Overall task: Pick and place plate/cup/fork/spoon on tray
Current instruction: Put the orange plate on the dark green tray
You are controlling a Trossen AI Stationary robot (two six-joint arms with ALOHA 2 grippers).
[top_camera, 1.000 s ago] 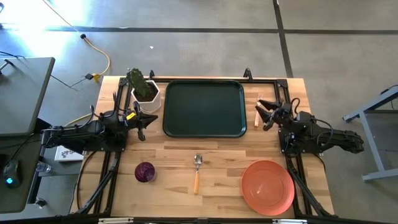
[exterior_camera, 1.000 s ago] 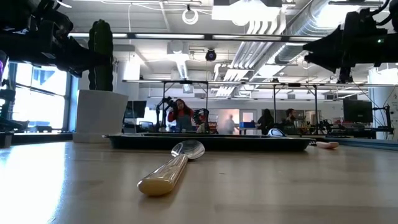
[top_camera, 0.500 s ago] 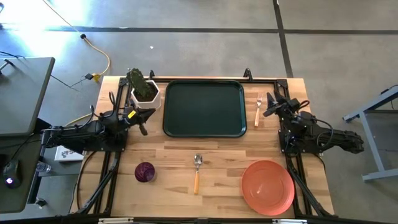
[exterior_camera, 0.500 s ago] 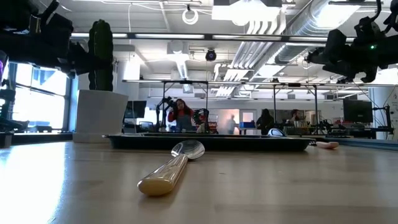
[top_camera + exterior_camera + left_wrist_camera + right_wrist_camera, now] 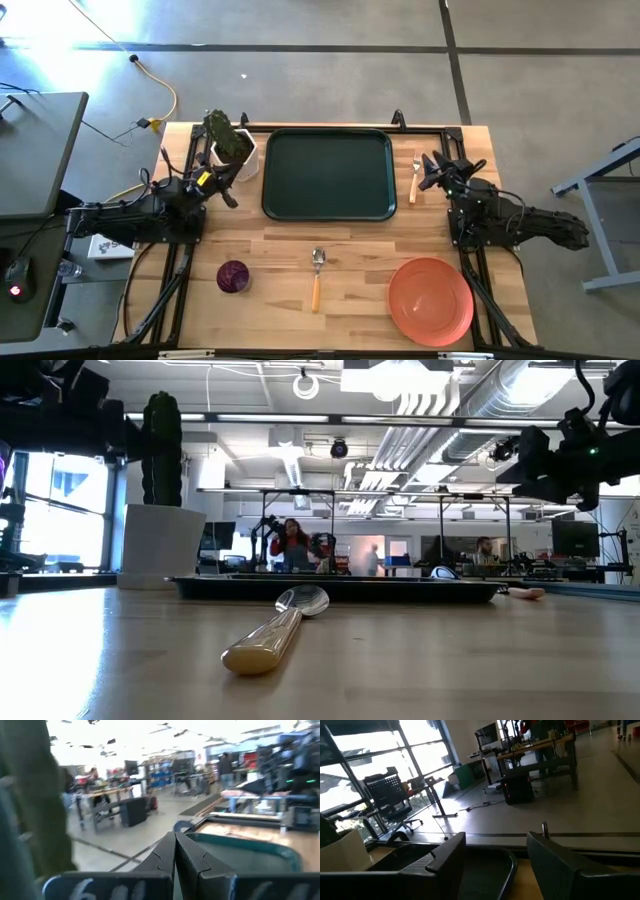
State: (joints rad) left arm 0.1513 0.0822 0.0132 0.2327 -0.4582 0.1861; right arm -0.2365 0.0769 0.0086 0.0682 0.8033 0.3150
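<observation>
**Since nothing sits on the tray yet, whole task left to do**

High view: dark green tray (image 5: 328, 174) at upper centre of the frame, bare inside. Fork (image 5: 415, 174) on the tabletop (image 5: 280, 255) just right of the tray, not on it. Spoon (image 5: 317, 276) lower centre, purple cup (image 5: 233, 276) lower left, orange plate (image 5: 431, 300) lower right, all well apart from the tray. Right gripper (image 5: 432, 173) just beside the fork, fingers spread, gripping nothing. Left gripper (image 5: 226, 185) near the potted plant (image 5: 231, 146) at upper left, off the tray's left edge.

Low view: spoon (image 5: 276, 624) flat on the wood in the foreground, tray rim (image 5: 340, 587) behind it with nothing showing above the rim. Both arms as dark shapes at the upper corners, clear of the table.

Left wrist view: fingers (image 5: 192, 862) pressed together, empty; tray's edge (image 5: 247, 846) beyond.

Right wrist view: fingers (image 5: 451, 857) held wide apart, nothing between; tray corner (image 5: 503, 862) ahead.

Judged so far: zero of four items placed; fork likely first, given the right gripper's position.
</observation>
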